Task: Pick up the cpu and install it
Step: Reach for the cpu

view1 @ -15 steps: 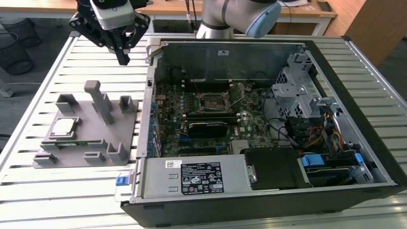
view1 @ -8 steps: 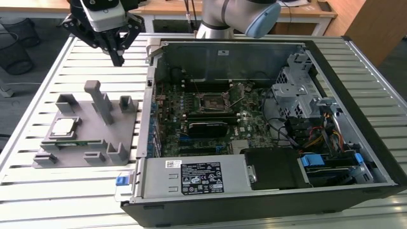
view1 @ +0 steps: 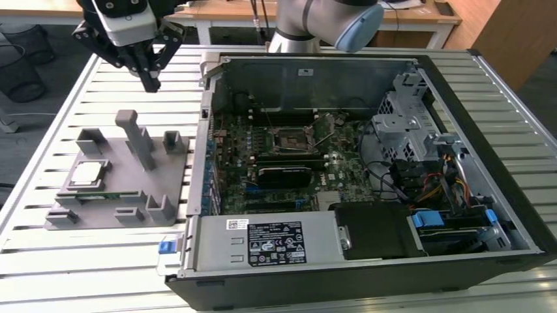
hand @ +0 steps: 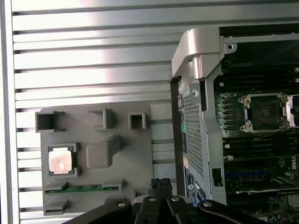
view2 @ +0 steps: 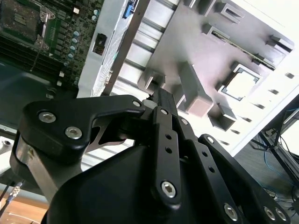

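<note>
The cpu [view1: 87, 173] is a small silver square lying flat in a recess of the grey holder block [view1: 117, 215] on the slatted table, at the exterior view's left. It also shows in both wrist views, as the cpu [hand: 61, 161] and the cpu [view2: 242, 85]. My gripper [view1: 150, 82] hangs well above the table behind the block, fingers pressed together and holding nothing. Its fingertips [hand: 160, 183] sit beyond the block's edge. The open black socket [view1: 291, 137] lies on the motherboard inside the computer case; the socket [hand: 265, 112] has its frame lifted.
A green memory stick [view1: 100, 195] rests in a slot of the block beside the cpu. Upright grey posts [view1: 139, 140] rise from the block. The case's metal wall [view1: 206, 130] stands between block and motherboard. Drive cages and cables [view1: 426, 163] fill the case's right.
</note>
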`<state>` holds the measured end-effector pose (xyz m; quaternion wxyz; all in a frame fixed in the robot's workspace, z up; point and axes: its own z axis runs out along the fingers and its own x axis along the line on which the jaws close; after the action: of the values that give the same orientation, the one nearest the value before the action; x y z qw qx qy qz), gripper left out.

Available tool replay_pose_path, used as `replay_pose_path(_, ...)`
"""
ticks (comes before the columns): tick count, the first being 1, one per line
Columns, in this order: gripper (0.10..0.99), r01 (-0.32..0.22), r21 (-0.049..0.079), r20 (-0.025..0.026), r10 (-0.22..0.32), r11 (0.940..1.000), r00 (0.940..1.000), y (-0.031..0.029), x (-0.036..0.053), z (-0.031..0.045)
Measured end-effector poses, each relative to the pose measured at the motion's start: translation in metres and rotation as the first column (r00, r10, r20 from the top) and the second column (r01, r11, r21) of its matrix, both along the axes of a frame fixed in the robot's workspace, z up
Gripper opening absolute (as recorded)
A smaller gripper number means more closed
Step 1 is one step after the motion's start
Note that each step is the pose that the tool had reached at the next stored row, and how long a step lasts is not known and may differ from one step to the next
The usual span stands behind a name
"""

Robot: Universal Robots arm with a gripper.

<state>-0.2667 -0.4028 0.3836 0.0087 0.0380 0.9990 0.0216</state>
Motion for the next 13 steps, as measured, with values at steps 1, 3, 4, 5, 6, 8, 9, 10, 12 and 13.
replay_pose_path(1,0.106,0.000,0.000,-0.0002,0.000,1.0000,1.0000,-0.0002,-0.0018,-0.0001)
replay_pose_path(3,0.106,0.000,0.000,-0.0004,0.000,1.0000,1.0000,-0.0007,-0.0061,-0.0004)
replay_pose_path(4,0.106,0.000,0.000,-0.0005,0.000,1.0000,1.0000,-0.0009,-0.0085,-0.0005)
replay_pose_path(5,0.106,0.000,0.000,-0.0006,0.000,1.0000,1.0000,-0.0010,-0.0107,-0.0007)
replay_pose_path(6,0.106,0.000,0.000,-0.0007,0.000,1.0000,1.0000,-0.0013,-0.0129,-0.0009)
replay_pose_path(8,0.106,0.000,0.000,-0.0009,0.000,1.0000,1.0000,-0.0018,-0.0169,-0.0013)
replay_pose_path(9,0.106,0.000,0.000,-0.0010,0.000,1.0000,1.0000,-0.0024,-0.0187,-0.0015)
replay_pose_path(10,0.106,0.000,0.000,-0.0013,0.000,1.0000,1.0000,-0.0033,-0.0203,-0.0017)
replay_pose_path(12,0.106,0.000,0.000,-0.0016,0.000,1.0000,1.0000,-0.0055,-0.0233,-0.0024)
replay_pose_path(13,0.106,0.000,0.000,-0.0017,0.000,1.0000,1.0000,-0.0066,-0.0249,-0.0028)
